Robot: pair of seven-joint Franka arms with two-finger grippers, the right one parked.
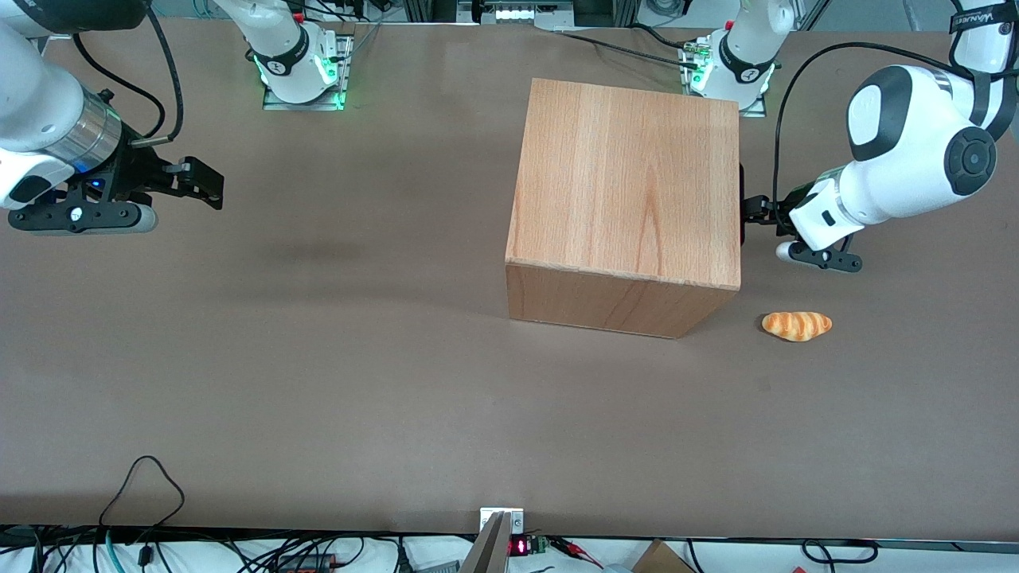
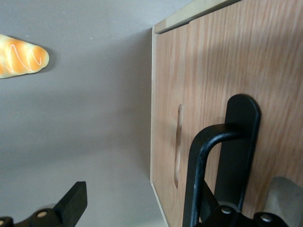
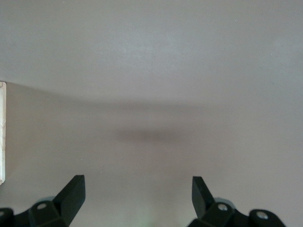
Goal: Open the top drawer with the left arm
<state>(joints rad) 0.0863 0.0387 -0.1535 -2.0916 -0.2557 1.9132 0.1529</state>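
Observation:
The wooden cabinet [image 1: 629, 183] stands on the brown table, its drawer side turned toward the working arm's end. The top drawer's flat front [image 2: 213, 71] lies flush with the cabinet. Its black bar handle [image 2: 196, 165] shows as a dark sliver [image 1: 742, 203] at the cabinet's side. The left arm [image 1: 899, 159] reaches in level with that side. My gripper [image 1: 760, 213] is right at the handle. It is open [image 2: 142, 189]: the handle bar stands between the fingers, close in front of one finger [image 2: 209, 198], while the other finger [image 2: 73, 201] is well apart over bare table.
A toy bread roll [image 1: 797, 325] lies on the table nearer the front camera than the gripper, close to the cabinet's corner; the left wrist view also shows the roll [image 2: 21, 56]. A narrow slot [image 2: 179, 142] is cut in the wooden front beside the handle.

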